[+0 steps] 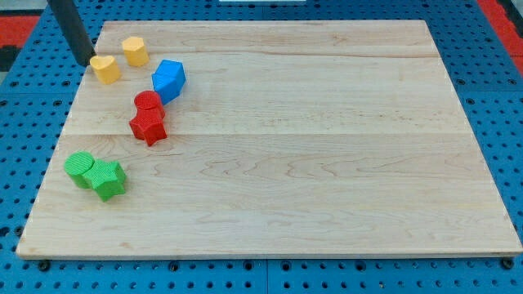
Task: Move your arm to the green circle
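Observation:
The green circle [79, 168] lies near the board's left edge, touching a green star [108, 179] on its right. My tip [87, 61] is at the view's top left, just left of a yellow heart block [105, 69]. The tip is far above the green circle in the view, with no block between them.
A yellow hexagon [135, 51] lies right of the heart. A blue block [168, 79], a red circle [149, 103] and a red star [149, 126] form a line down the left middle. The wooden board [327, 163] rests on a blue pegboard table.

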